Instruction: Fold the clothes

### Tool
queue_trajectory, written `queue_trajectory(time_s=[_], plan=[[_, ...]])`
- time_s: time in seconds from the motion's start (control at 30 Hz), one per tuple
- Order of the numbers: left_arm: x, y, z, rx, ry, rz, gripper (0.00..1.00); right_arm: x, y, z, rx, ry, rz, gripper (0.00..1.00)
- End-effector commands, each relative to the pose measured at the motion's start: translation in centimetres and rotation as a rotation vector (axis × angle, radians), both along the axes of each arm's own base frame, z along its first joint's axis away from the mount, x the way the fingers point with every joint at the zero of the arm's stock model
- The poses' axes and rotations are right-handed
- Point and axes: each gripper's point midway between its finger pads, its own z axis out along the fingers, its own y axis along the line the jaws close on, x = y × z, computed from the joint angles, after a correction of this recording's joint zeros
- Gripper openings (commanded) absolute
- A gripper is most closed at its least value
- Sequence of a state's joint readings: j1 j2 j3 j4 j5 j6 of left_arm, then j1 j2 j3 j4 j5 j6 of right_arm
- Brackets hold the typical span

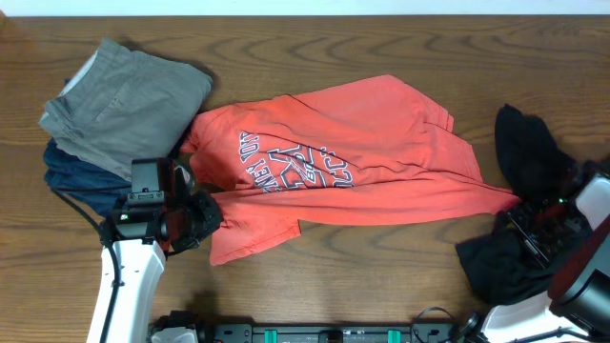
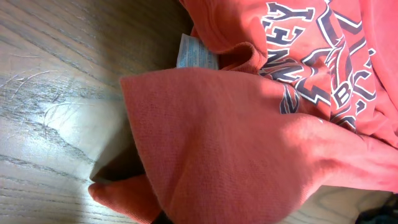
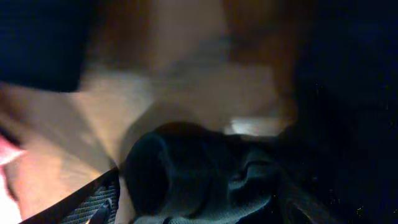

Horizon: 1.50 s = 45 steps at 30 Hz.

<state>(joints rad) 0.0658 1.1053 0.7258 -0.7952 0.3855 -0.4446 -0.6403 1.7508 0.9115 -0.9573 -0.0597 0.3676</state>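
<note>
**Shirt spread mid-desk, left jaws pinching its near-left part**

Coral-red T-shirt (image 1: 381,162) lies across the middle of the desk (image 1: 381,48), wrinkled, not yet folded. Its navy/white lettering (image 1: 291,164) faces up, towards the shirt's left half. A flap of the shirt reaches towards the desk's near edge, left of centre.

Left arm (image 1: 124,286) comes up from the near-left. The left jaws are closed tight on the shirt's near-left edge, where the cloth bunches. In the left wrist view the red fabric is gathered into a thick fold right at the camera. A small white label (image 2: 196,53) peeks out beside it, w/ bare wood on the left.

Grey-khaki garment (image 1: 129,90) sits at the far-left corner, roughly folded. It lies on top of a navy garment (image 1: 76,176) whose edge shows nearer the desk's near side.

Black garment (image 1: 529,152) is heaped at the right edge, and the shirt's right tip touches it. Right arm (image 1: 581,248) is low over that heap. Right wrist view is dark and blurred, w/ black cloth close up and bare wood beside it. The right jaws are spread, not gripping the cloth.
</note>
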Motion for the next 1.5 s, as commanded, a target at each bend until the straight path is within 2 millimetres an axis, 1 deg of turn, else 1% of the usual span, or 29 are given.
queue_trajectory(time_s=[0.0,0.03,0.1,0.17,0.23,0.4,0.5,0.6,0.7,0.8,0.83,0.97,1.03,1.17,1.27,1.33,1.43,1.47], plan=[[0.1,0.4,-0.2,0.012,0.005,0.013,0.07,-3.5,-1.2,-1.2,-0.03,0.103,-0.112,0.79],[0.1,0.4,-0.2,0.012,0.004,0.013,0.07,-3.3,-1.5,-1.0,-0.026,0.078,-0.137,0.79],[0.1,0.4,-0.2,0.012,0.004,0.013,0.07,-2.1,-1.7,-0.3,0.006,-0.027,-0.153,0.79],[0.1,0.4,-0.2,0.012,0.001,0.013,0.07,-0.2,-1.5,0.7,0.033,-0.147,-0.121,0.79],[0.2,0.4,-0.1,0.012,-0.003,0.013,0.07,1.1,-1.3,1.7,0.035,-0.231,-0.095,0.79],[0.3,0.4,-0.1,0.012,-0.006,0.013,0.08,4.9,-0.4,4.7,0.024,-0.445,0.012,0.85],[0.3,0.4,-0.1,0.012,-0.006,0.013,0.08,6.5,-0.2,5.9,-0.004,-0.523,0.054,0.87],[0.3,0.4,-0.1,0.012,-0.006,0.013,0.08,7.3,0.2,6.4,-0.02,-0.55,0.089,0.86],[0.3,0.4,-0.1,0.012,-0.007,0.013,0.08,7.6,0.9,6.2,-0.017,-0.542,0.12,0.83],[0.3,0.4,-0.1,0.012,-0.007,0.013,0.08,7.6,1.5,5.9,-0.012,-0.533,0.141,0.77],[0.3,0.4,-0.1,0.012,-0.007,0.013,0.08,7.5,1.4,5.7,-0.021,-0.519,0.142,0.76],[0.3,0.4,-0.1,0.012,-0.007,0.013,0.09,6.8,0.3,4.5,-0.092,-0.461,0.1,0.73],[0.3,0.4,-0.1,0.012,-0.007,0.013,0.09,6.8,0.3,3.9,-0.094,-0.464,0.101,0.73],[0.3,0.4,-0.1,0.012,-0.008,0.013,0.09,6.4,0.6,2.1,-0.084,-0.45,0.075,0.72],[0.3,0.4,-0.1,0.012,-0.008,0.013,0.09,6.9,0.9,1.1,-0.069,-0.481,0.066,0.7],[0.3,0.4,-0.1,0.012,-0.007,0.013,0.09,7.2,1.0,0.8,-0.058,-0.498,0.063,0.69],[0.3,0.4,-0.1,0.012,-0.007,0.013,0.09,7.7,0.6,0.7,-0.071,-0.507,0.044,0.64],[0.3,0.4,-0.1,0.012,-0.007,0.013,0.1,7.9,0.5,0.7,-0.076,-0.515,0.045,0.64]])
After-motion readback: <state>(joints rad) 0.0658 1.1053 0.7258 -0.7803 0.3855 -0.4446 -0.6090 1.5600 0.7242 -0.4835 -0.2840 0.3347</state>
